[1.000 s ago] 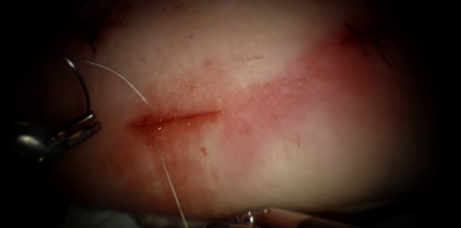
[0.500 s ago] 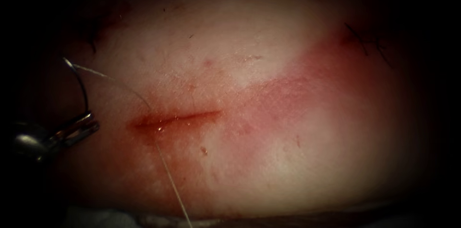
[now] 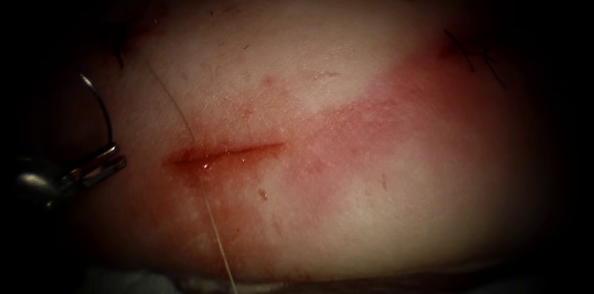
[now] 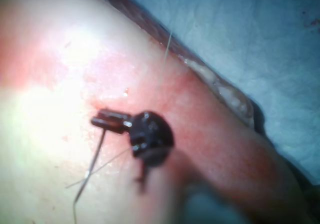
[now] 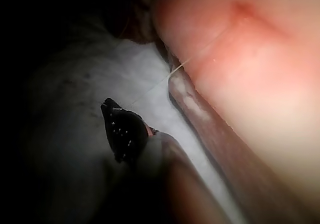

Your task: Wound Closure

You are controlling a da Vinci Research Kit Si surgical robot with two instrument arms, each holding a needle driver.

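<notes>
The tissue [image 3: 346, 83] has a short red cut [image 3: 229, 151]. My left tool [image 3: 102, 163] sits left of the cut, its jaws shut on the curved needle [image 3: 106, 114] near its lower end. The needle arcs upward, free of the tissue. The left wrist view shows those jaws [image 4: 106, 121] with the needle [image 4: 94, 164] hanging from them. Thread [image 3: 213, 226] leaves the cut's left end and runs straight to the tissue's front edge; a fainter strand [image 3: 170, 105] rises up and left. My right tool [image 5: 120, 126] is off the tissue in front, its jaws shut where the thread [image 5: 172, 74] reaches them.
Red fluid stains the tissue around the cut and in a band [image 3: 421, 102] toward the upper right. Dark cut thread ends [image 3: 473, 52] lie at the far right. White cloth [image 5: 150, 79] lies beside the tissue's front edge.
The right tool's tip, seen at the bottom edge one second ago, has left the endoscope view. The upper strand has swung from a bright arc near the needle's top to a steeper, fainter line.
</notes>
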